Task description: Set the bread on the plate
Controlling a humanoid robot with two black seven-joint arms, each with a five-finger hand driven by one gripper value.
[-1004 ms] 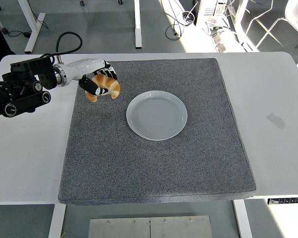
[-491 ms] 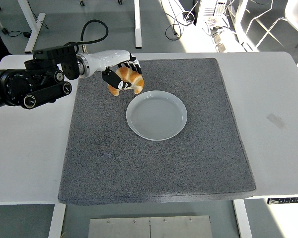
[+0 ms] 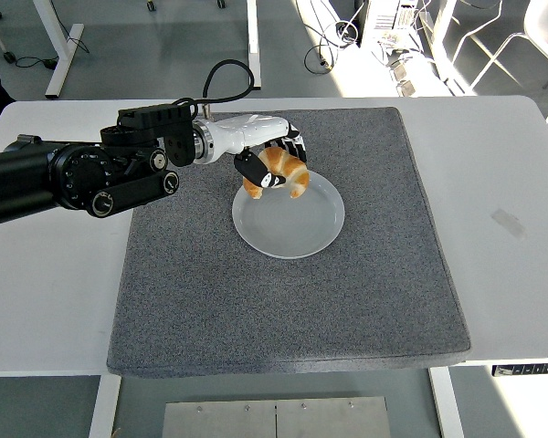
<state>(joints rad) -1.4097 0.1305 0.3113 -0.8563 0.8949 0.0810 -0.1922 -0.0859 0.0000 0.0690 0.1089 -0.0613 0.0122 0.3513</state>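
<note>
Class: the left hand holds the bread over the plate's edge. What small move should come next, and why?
Probably carry it a little further right, then lower: the left hand grips the bread over the plate's upper-left rim, not its middle.

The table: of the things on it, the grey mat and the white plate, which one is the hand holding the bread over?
The plate. The left hand holds the bread above its upper left rim; the mat only lies beneath the plate.

Bread [image 3: 280, 167]: golden-brown croissant, curved, held in the left hand [image 3: 272, 157] above the plate's upper-left rim. Plate [image 3: 297, 233]: round, pale, upright on grey mat.
</note>
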